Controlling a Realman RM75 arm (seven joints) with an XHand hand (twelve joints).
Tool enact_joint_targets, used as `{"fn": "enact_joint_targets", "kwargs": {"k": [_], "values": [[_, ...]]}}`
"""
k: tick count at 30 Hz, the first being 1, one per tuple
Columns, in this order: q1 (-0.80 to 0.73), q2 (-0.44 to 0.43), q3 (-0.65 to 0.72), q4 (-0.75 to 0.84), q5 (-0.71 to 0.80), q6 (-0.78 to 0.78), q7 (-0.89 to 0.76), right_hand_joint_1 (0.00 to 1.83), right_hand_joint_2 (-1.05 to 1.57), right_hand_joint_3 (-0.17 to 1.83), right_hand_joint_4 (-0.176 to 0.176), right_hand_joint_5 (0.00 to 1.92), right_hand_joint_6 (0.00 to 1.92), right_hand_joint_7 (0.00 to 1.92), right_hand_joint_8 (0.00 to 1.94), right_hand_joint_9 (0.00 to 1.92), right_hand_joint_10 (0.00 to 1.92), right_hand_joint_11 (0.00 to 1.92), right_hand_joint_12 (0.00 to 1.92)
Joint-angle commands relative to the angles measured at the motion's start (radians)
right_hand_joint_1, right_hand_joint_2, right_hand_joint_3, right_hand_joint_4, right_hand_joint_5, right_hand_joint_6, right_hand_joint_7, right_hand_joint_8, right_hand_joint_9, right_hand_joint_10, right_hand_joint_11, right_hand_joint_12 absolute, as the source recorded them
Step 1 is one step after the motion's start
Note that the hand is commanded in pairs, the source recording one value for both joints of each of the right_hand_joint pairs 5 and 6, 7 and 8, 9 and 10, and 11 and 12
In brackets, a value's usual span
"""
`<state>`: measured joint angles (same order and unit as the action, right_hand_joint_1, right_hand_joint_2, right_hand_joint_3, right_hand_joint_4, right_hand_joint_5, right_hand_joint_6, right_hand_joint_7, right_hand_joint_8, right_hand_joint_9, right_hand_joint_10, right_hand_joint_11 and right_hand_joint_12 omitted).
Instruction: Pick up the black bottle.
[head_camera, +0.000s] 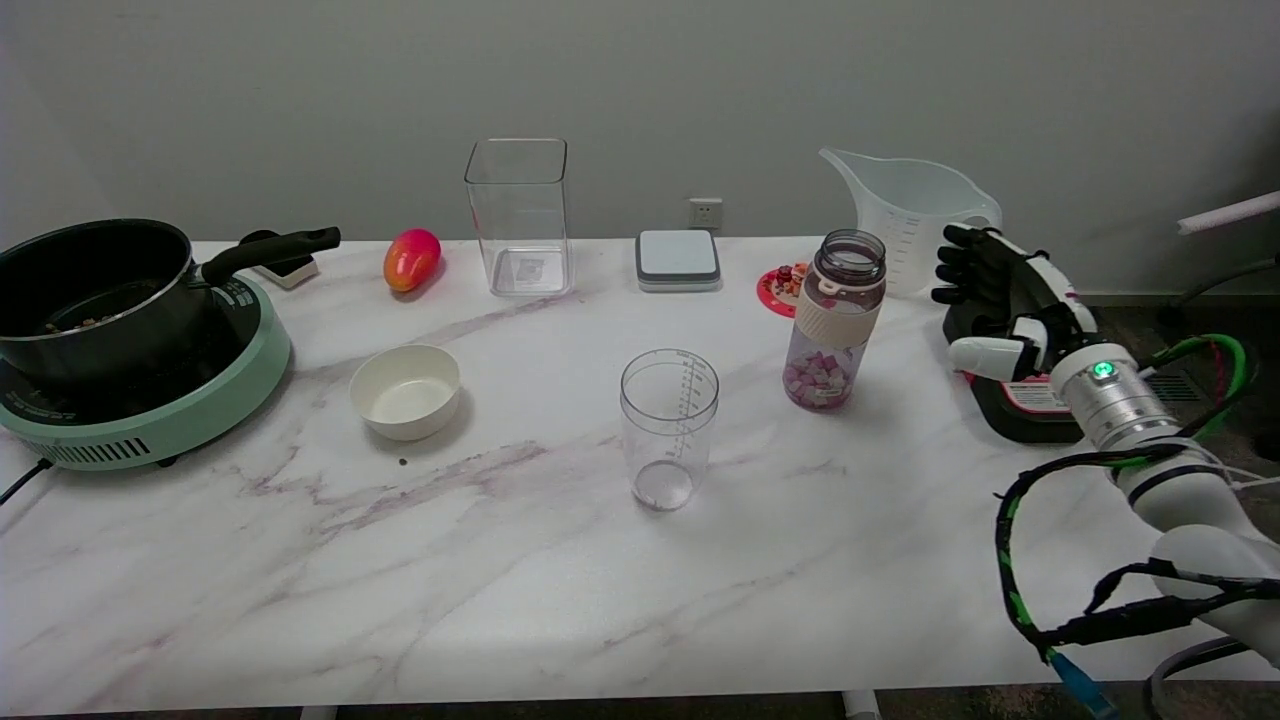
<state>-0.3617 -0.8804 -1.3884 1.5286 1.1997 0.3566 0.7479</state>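
Black bottle (1020, 405) stands upright to the left of our right hand (1005, 300), in full view, so we see its tinted body and a pale sleeve. Our hand is to the right of it, fingers extended and apart; we cannot tell whether they touch it. A clear pitcher (910, 215) stands behind.

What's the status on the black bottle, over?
Right hand to the right of the black bottle, fingers spread, no grip visible yet. Bottle upright on the table, in plain view left of the hand. Measuring jug close behind.
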Motion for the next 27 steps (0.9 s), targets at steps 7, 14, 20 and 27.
{"fn": "enact_joint_targets", "kwargs": {"k": [7,14,20,27], "values": [[0.26,-0.109,-0.238,-0.279,-0.213,0.112,0.269,1.13,-1.01,1.33,0.0,0.23,0.23,0.35,0.35,0.37,0.37,0.47,0.47],[0.369,-0.123,-0.332,-0.359,-0.272,0.117,0.302,1.13,-1.03,1.35,0.0,0.22,0.22,0.34,0.34,0.34,0.34,0.43,0.43],[0.452,-0.127,-0.411,-0.419,-0.316,0.118,0.326,1.13,-1.03,1.34,0.0,0.22,0.22,0.35,0.35,0.34,0.34,0.44,0.44],[0.491,-0.147,-0.428,-0.451,-0.381,0.117,0.387,1.13,-1.04,1.33,0.0,0.23,0.23,0.35,0.35,0.35,0.35,0.44,0.44]]}}
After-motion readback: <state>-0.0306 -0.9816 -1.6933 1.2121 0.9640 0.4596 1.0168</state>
